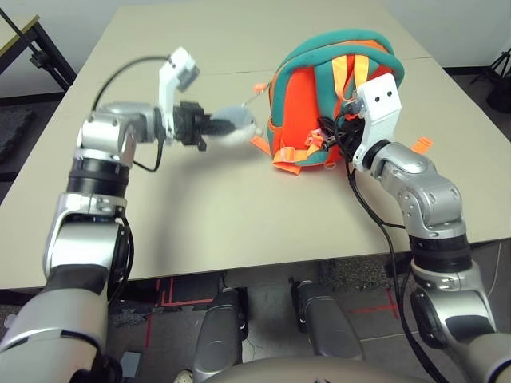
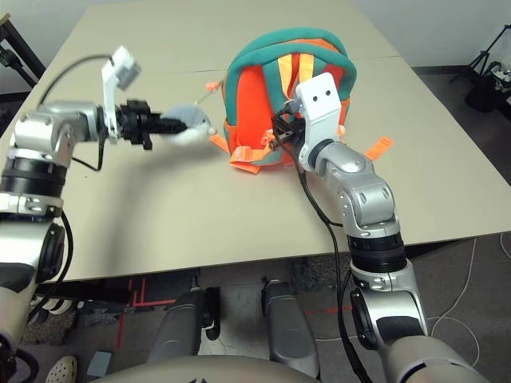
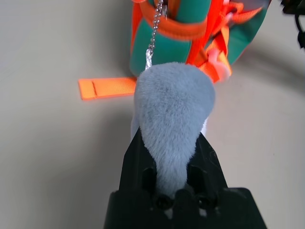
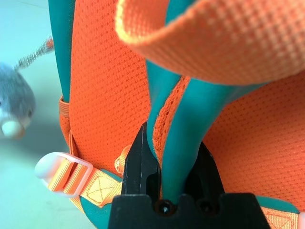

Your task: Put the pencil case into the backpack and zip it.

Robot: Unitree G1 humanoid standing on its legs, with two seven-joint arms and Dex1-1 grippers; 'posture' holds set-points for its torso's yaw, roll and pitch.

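The orange backpack (image 1: 319,104) with teal trim lies at the middle of the table, its strap side facing me. Its grey plush toy (image 3: 174,109) hangs on a small chain (image 3: 153,33) and is pulled out to the backpack's left. My left gripper (image 1: 214,128) is shut on that toy. At the backpack's lower middle, my right gripper (image 1: 331,136) is shut on a teal padded strap (image 4: 186,124). The white pencil case is out of view.
A loose orange strap end (image 3: 107,87) lies on the beige table (image 1: 239,231) beside the backpack, and another orange tab (image 1: 421,144) sticks out at its right. A black frame (image 1: 24,40) stands off the table's far left, a tripod (image 1: 499,68) off its right.
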